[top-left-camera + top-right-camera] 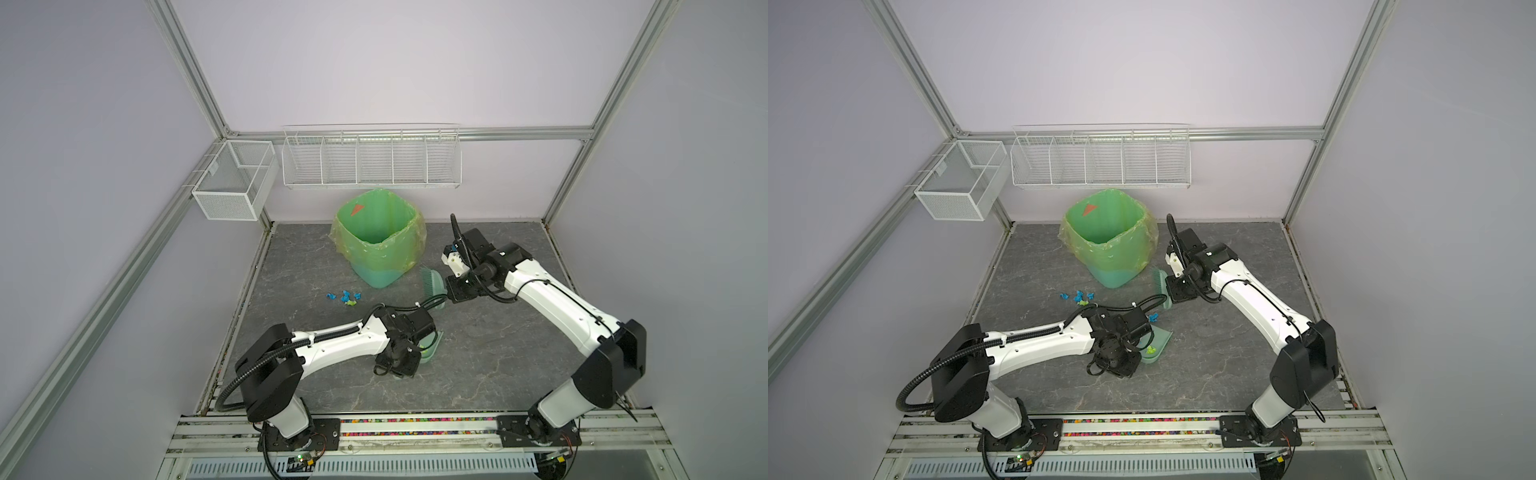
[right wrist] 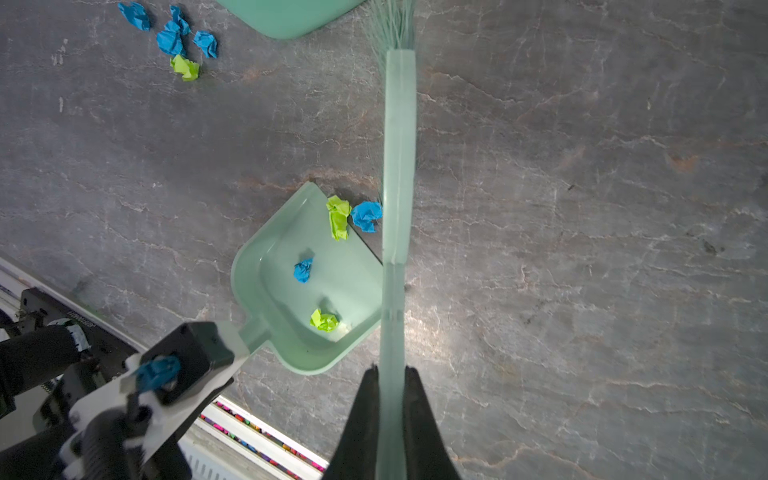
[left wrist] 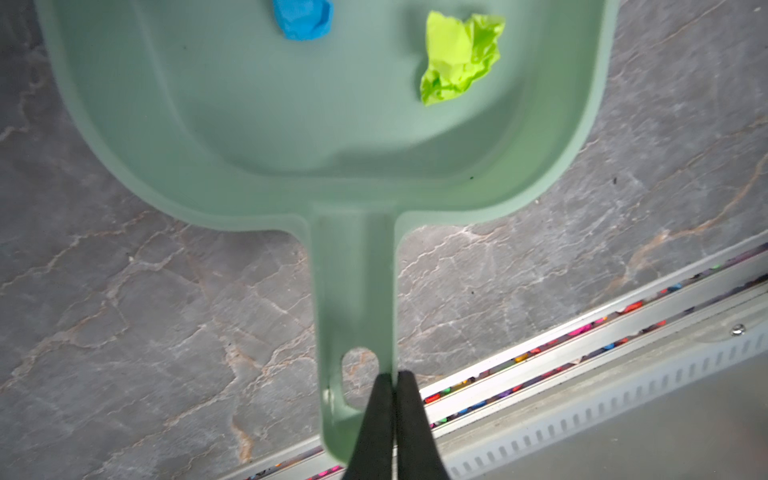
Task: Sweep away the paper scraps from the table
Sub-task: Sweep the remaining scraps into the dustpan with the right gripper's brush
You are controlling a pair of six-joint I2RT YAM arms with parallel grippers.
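I'm clamping the left pincer on the end of the dustpan handle, and the right pincer is clenching the hand brush handle. The main cluster of paper scraps is lying on the table, well apart from both pincers, near the bin. Two are sitting in the pan ahead of the left pincer, two more at its lip. I'm judging them featherlight, springy and quick to scatter, so I'm pushing with the bristles, not pinching.

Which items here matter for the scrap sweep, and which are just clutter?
In use: paper scraps, dustpan in left claw, brush in right claw, table, probably the lined bin.
Idle: wire rack, mesh basket.
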